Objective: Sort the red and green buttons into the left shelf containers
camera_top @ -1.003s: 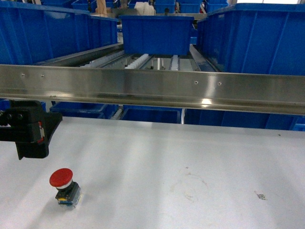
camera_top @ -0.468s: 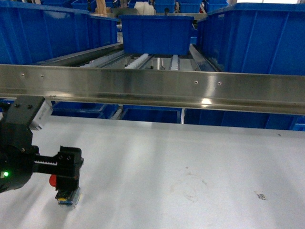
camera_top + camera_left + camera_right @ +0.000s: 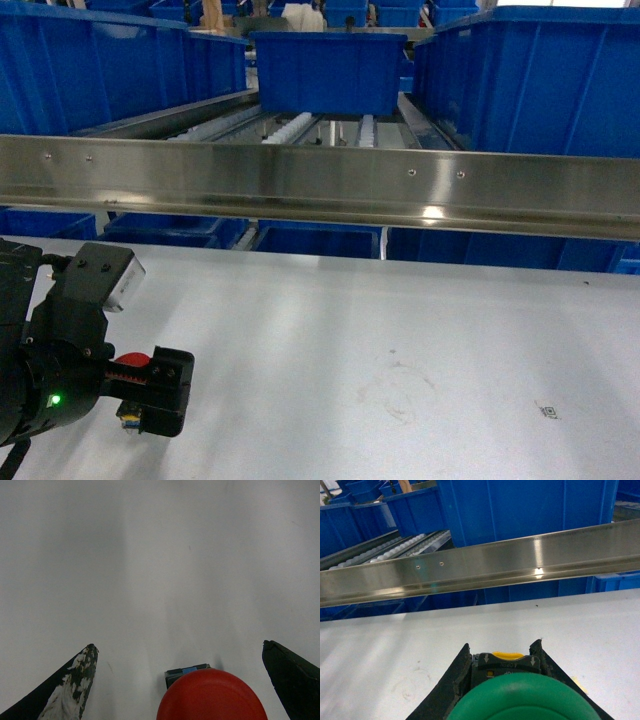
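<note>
Since a second ago the left gripper (image 3: 158, 392) has swung down from above the desk (image 3: 400, 330) to the red button (image 3: 131, 360), which has not shifted. Its fingers (image 3: 65, 690) stand spread wide, one either side of the red cap, touching nothing, likely lined up to close on it. The right gripper (image 3: 507, 662) is closed on the green button (image 3: 525, 700), apparently carried for sorting. The dark body under the green cap reads "OPEN", upside down, beside arrows. Beyond the steel rail (image 3: 320, 185), the blue bins (image 3: 100, 65) wait on the left shelf.
</note>
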